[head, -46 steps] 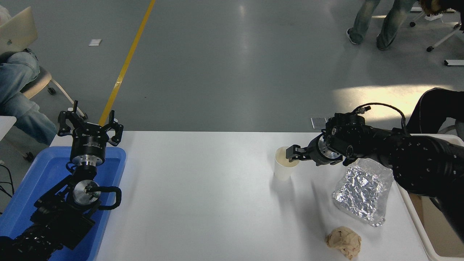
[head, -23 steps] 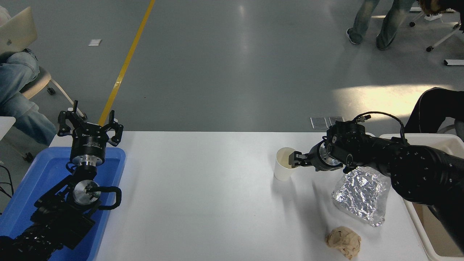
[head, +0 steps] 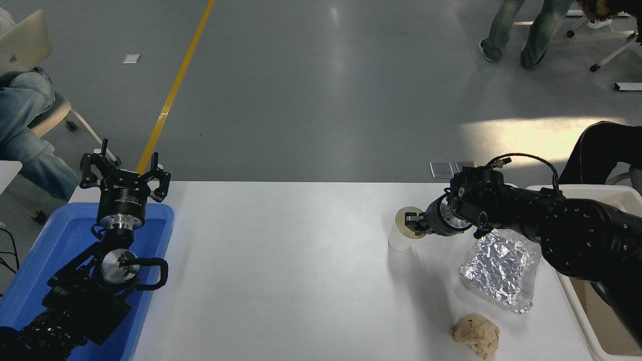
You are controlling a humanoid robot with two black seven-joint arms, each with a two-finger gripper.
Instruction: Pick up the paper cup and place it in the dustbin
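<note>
The small white paper cup (head: 399, 237) is near the table's far right and leans to the right, its cream inside facing my right gripper. My right gripper (head: 412, 223) comes in from the right and is shut on the cup's rim, one finger inside the cup. The cream dustbin (head: 583, 321) stands at the table's right edge, mostly hidden behind my right arm. My left gripper (head: 125, 168) is parked, open and empty, at the lower left.
A crumpled foil packet (head: 499, 271) lies just right of the cup, under my right arm. A tan paper ball (head: 475, 333) lies near the front edge. A blue tray (head: 45, 260) is under my left arm. A person sits at the far left (head: 25, 115); another stands far back (head: 521, 30).
My right gripper closed on the cup's rim, drawing the cup slightly to the right and tipping it. The left arm has not moved.
</note>
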